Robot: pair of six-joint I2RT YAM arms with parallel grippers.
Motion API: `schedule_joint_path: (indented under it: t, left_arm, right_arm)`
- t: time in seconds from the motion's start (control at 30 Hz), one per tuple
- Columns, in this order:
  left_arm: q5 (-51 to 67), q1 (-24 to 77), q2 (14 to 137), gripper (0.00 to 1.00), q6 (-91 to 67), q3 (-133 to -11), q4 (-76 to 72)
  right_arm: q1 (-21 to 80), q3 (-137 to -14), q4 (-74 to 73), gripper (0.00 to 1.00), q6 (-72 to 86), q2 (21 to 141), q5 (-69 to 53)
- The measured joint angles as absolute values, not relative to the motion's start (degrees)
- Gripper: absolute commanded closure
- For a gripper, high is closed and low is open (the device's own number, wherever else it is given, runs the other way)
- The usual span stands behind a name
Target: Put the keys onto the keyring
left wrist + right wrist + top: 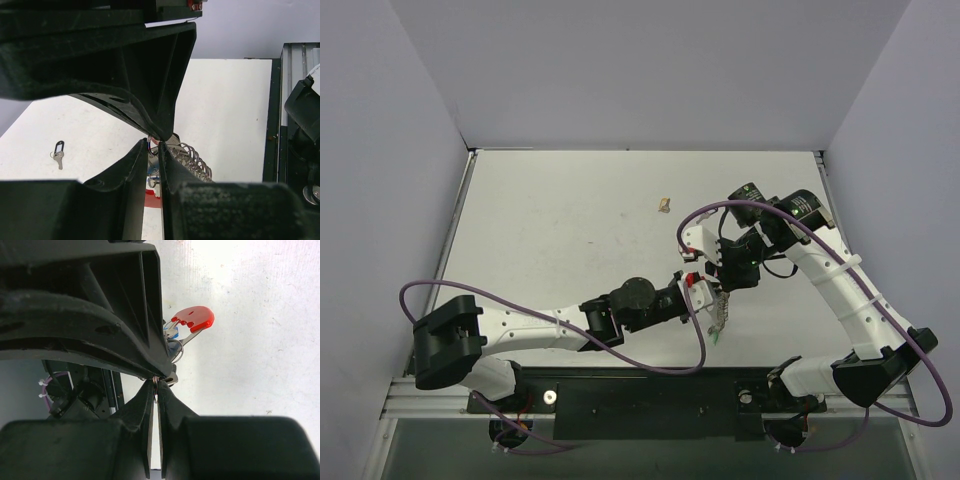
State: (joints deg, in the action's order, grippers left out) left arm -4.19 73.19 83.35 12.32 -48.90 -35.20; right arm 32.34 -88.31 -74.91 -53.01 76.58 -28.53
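Matte white table (pixel 550 230), arms meeting mid-table. The left gripper (pixel 153 145) is clamped on the keyring (pixel 192 160) dangling there. It looks light, floppy, slick wire, so grab the stiff ring itself. The right gripper (pixel 156 384) is pinched shut on it too, well away from the glossy red tag (pixel 195 319). One tiny black-headed key (pixel 58 152) lies flat, well apart.
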Motion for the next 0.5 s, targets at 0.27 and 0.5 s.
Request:
schedule_joint_path:
  t: [0.27, 0.5]
  left_arm:
    - [-4.25, 73.3, 83.35, 0.78, 12.93, -49.01, -34.89]
    - [-4.43, 73.45, 83.35, 1.0, 13.78, -50.19, -32.97]
  right_arm:
    - [32.34, -88.31, -74.91, 1.0, -53.17, 76.58, -28.53]
    - [32.32, -88.31, -75.66, 1.0, -53.95, 76.58, -28.45]
